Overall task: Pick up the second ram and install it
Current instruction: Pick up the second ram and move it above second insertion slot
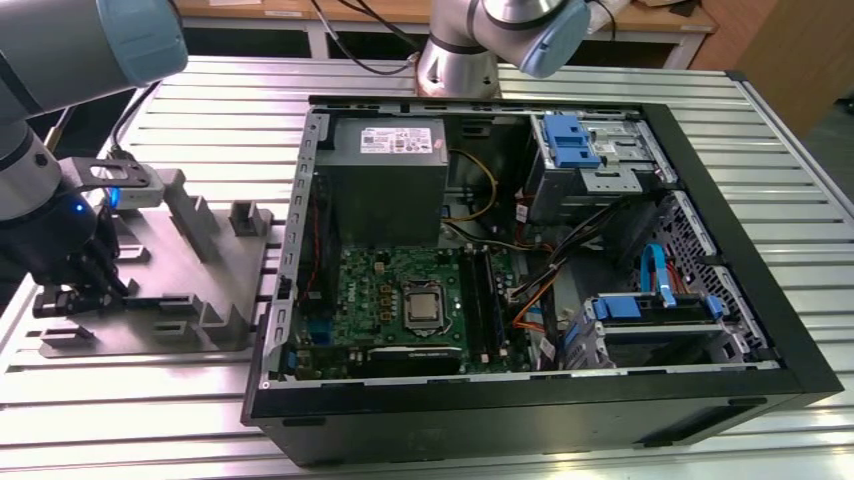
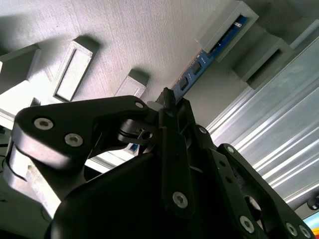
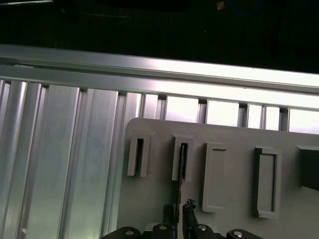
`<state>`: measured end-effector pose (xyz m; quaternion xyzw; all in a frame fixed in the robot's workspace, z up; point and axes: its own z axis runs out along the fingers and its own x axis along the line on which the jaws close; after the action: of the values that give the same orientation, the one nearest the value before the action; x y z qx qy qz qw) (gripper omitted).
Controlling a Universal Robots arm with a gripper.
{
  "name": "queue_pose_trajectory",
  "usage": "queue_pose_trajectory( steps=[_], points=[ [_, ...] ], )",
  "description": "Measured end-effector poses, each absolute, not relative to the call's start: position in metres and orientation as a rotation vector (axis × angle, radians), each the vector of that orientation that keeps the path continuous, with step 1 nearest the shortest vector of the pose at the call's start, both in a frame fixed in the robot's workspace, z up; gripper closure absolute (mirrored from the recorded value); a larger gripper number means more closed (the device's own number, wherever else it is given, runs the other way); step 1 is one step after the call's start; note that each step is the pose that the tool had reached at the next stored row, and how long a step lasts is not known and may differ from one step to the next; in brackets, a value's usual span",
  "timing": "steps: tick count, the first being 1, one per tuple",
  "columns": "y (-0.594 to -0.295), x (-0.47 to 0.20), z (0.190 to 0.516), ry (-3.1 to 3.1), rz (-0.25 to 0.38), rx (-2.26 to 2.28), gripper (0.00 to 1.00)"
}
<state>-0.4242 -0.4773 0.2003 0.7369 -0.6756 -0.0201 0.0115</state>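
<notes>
The second ram is a thin blue-green stick standing on edge in a slot of the grey holder plate. In the first wrist view the ram shows edge-on, running from its slot down to my fingertips. My gripper straddles its near end with the fingers pressed close on either side, and it looks shut on it. In the second wrist view the gripper meets the ram's near end. In the exterior view my gripper hangs low over the holder plate at the exterior view's left.
An open computer case lies on the ribbed aluminium table. Inside are the green motherboard, long black slots, a grey power-supply box and drive cages. The holder plate carries several empty raised sockets.
</notes>
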Motion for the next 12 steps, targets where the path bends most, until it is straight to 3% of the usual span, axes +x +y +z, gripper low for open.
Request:
queue_pose_trajectory(
  steps=[5,6,12],
  points=[
    [-0.4773,-0.4241,0.2003,-2.107,-0.063,2.298,0.80],
    [-0.4773,-0.4241,0.2004,-2.107,-0.063,2.298,0.87],
    [-0.4773,-0.4240,0.2004,-2.107,-0.063,2.298,0.87]
  ],
)
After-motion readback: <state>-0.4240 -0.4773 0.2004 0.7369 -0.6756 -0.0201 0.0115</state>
